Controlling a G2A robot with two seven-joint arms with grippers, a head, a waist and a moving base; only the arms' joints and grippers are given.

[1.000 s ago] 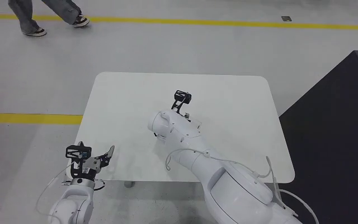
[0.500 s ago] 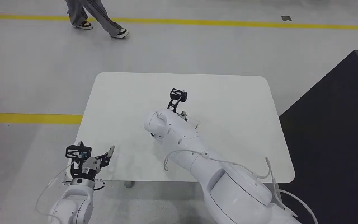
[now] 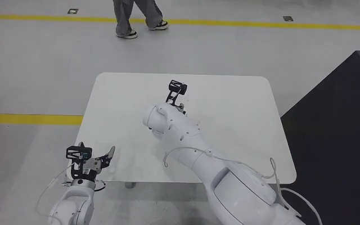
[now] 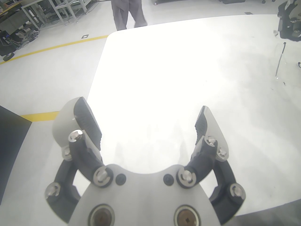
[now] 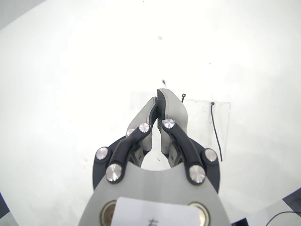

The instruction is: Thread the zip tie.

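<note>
- The zip tie (image 5: 215, 128) is black and thin. It lies flat and nearly straight on a clear sheet (image 5: 223, 109), close to one end of it.
- The sheet lies on the white table (image 3: 236, 95), about midway between the left and right edges and nearer the far edge than the near one.
- A second tie (image 5: 183, 96) is on the same sheet. Its head and a short bit of strap show; the rest is hidden behind a finger of the right gripper.
- The right gripper (image 5: 157, 95) is above the sheet, just beside the zip tie and apart from it. Its ribbed pads are pressed together, and nothing shows between them.
- A white label (image 5: 150, 212) sits on the right wrist. Its dark print is cut off at the frame edge and cannot be read.
- The left gripper (image 4: 142, 104) is at the table's near left corner, well apart from the sheet. Its fingers are spread wide and hold nothing.
- Small dark specks (image 5: 160, 38) dot the table beyond the sheet.
- A yellow line (image 3: 34, 119) runs along the floor past the table's left edge.
</note>
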